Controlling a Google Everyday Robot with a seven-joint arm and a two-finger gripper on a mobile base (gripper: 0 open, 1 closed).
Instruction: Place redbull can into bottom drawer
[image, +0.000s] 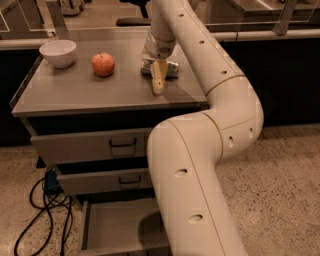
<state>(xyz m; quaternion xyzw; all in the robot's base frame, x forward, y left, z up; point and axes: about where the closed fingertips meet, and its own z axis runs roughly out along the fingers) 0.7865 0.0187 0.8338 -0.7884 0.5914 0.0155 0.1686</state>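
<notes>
The redbull can (171, 68) lies on its side on the grey cabinet top (75, 92), silver with blue patches. My gripper (158, 79) reaches down from the white arm directly over the can, and its tan tip covers the can's middle. The can rests on the top. The bottom drawer (107, 227) is pulled open at the floor, a shallow grey tray that looks empty; the arm's lower link hides its right part.
A red-orange apple (103, 64) and a white bowl (58, 52) sit on the cabinet top to the left of the can. Two upper drawers with black handles (122, 143) are closed. Black cables (47, 210) lie on the floor at the left.
</notes>
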